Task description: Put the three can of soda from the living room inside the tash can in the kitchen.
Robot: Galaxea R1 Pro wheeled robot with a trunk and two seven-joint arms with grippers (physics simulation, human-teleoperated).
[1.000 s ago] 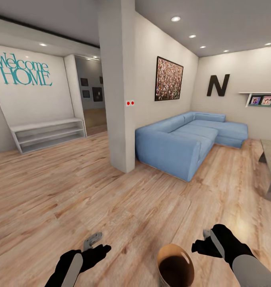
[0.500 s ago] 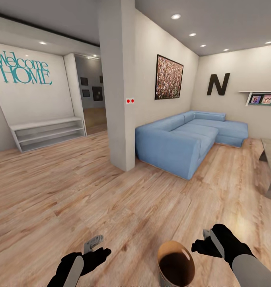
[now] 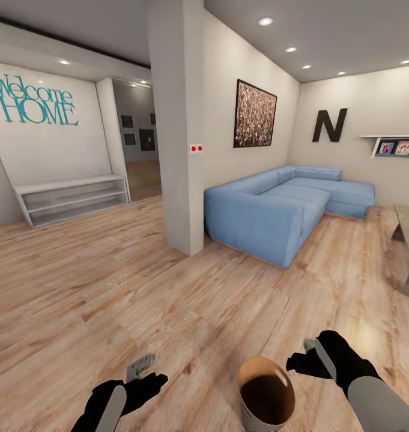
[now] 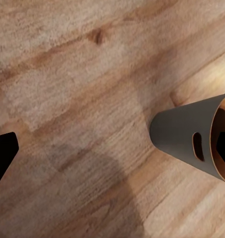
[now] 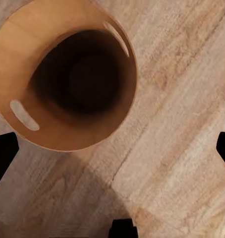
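One tash can (image 3: 266,396) on floor, between both end effectors, nearer right end effector (image 3: 307,355)

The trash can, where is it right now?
In the head view the trash can stands on the wood floor at the bottom edge, between the left gripper and the right gripper, nearer the right one.

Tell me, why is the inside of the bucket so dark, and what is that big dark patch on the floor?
Right wrist view: the trash can is brown inside, darkening toward its bottom. Left wrist view: a soft shadow lies on the wood floor beside it. Head view: ceiling lights glow brightly.
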